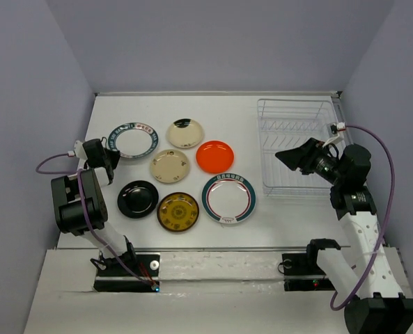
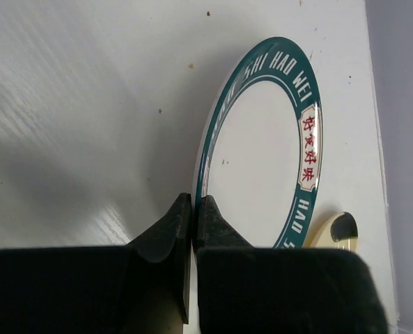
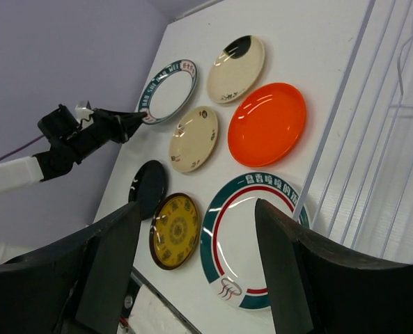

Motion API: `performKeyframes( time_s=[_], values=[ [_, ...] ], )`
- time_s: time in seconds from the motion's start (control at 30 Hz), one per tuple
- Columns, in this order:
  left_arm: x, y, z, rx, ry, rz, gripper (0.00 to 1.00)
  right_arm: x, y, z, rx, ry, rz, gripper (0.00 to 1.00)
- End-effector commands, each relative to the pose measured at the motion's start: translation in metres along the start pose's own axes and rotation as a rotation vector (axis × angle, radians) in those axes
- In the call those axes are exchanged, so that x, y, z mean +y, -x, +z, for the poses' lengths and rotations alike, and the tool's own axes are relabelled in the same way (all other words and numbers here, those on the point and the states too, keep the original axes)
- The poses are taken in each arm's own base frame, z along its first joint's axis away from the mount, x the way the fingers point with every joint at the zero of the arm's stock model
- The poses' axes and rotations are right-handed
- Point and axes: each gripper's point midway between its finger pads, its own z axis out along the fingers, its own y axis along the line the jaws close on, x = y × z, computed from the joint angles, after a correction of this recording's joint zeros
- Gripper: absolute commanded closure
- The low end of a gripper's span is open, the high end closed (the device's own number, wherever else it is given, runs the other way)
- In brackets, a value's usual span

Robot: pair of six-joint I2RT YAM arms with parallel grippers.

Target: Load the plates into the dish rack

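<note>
My left gripper [image 1: 111, 152] [image 2: 193, 202] is shut on the near-left rim of a white plate with a teal band [image 1: 131, 140] [image 2: 262, 146] [image 3: 168, 92] at the table's back left. Two cream plates [image 1: 185, 133] [image 1: 169, 165], an orange-red plate [image 1: 215, 156] [image 3: 267, 124], a black plate [image 1: 137, 198], an amber plate [image 1: 177, 211] [image 3: 175, 229] and a larger teal-rimmed plate [image 1: 228, 197] [image 3: 251, 236] lie flat on the table. My right gripper [image 1: 290, 157] [image 3: 196, 205] is open and empty, raised by the left edge of the white wire dish rack [image 1: 297, 146] [image 3: 401, 139], which holds no plates.
The white table [image 1: 213, 111] is walled by grey panels at the back and both sides. The left arm's cable [image 1: 53, 163] loops out to the left. The right arm's cable [image 1: 384, 160] arcs past the rack's right side.
</note>
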Motion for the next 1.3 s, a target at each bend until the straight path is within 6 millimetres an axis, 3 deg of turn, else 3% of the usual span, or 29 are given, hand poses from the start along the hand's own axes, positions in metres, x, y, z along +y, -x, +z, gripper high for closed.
performKeyframes(
  time_s=[0.0, 0.07, 0.2, 0.27, 0.3, 0.33, 0.4, 0.43, 0.5, 0.63, 0.7, 0.73, 0.83, 1.1, 1.27],
  values=[
    [-0.020, 0.030, -0.017, -0.109, -0.052, 0.037, 0.95, 0.013, 0.007, 0.004, -0.006, 0.060, -0.032, 0.29],
    [-0.048, 0.058, -0.035, -0.199, -0.111, 0.057, 0.95, 0.018, 0.007, 0.009, 0.004, 0.079, -0.030, 0.33],
    [-0.109, 0.102, -0.082, -0.319, -0.257, 0.094, 0.95, 0.032, 0.003, 0.021, 0.040, 0.106, -0.042, 0.33],
    [-0.132, 0.113, -0.101, -0.345, -0.319, 0.105, 0.95, 0.035, 0.001, 0.031, 0.049, 0.095, -0.049, 0.30],
    [-0.146, 0.116, -0.112, -0.345, -0.364, 0.108, 0.94, 0.049, -0.002, 0.034, 0.065, 0.122, -0.064, 0.25],
    [-0.160, 0.121, -0.131, -0.363, -0.418, 0.102, 0.94, 0.051, 0.000, 0.038, 0.060, 0.113, -0.066, 0.23],
    [-0.177, 0.117, -0.151, -0.342, -0.497, 0.109, 0.94, 0.065, -0.001, 0.048, 0.083, 0.138, -0.067, 0.17],
    [-0.189, 0.112, -0.169, -0.326, -0.559, 0.125, 0.94, 0.068, 0.000, 0.051, 0.082, 0.138, -0.068, 0.15],
    [-0.197, 0.100, -0.182, -0.292, -0.609, 0.150, 0.94, 0.076, 0.003, 0.057, 0.080, 0.143, -0.071, 0.11],
    [-0.229, 0.028, -0.226, -0.115, -0.788, 0.253, 0.94, 0.089, 0.005, 0.067, 0.085, 0.156, -0.079, 0.09],
    [-0.234, -0.001, -0.240, -0.033, -0.845, 0.276, 0.94, 0.091, 0.005, 0.070, 0.092, 0.158, -0.092, 0.09],
    [-0.242, -0.027, -0.257, 0.033, -0.908, 0.299, 0.94, 0.091, 0.009, 0.073, 0.086, 0.153, -0.099, 0.09],
    [-0.246, -0.064, -0.281, 0.147, -0.983, 0.309, 0.94, 0.090, 0.012, 0.080, 0.090, 0.144, -0.117, 0.08],
    [-0.253, -0.129, -0.318, 0.359, -1.116, 0.355, 0.94, 0.084, 0.003, 0.087, 0.122, 0.143, -0.127, 0.08],
    [-0.255, -0.153, -0.344, 0.451, -1.216, 0.403, 0.94, 0.079, 0.000, 0.091, 0.120, 0.133, -0.122, 0.15]
  ],
)
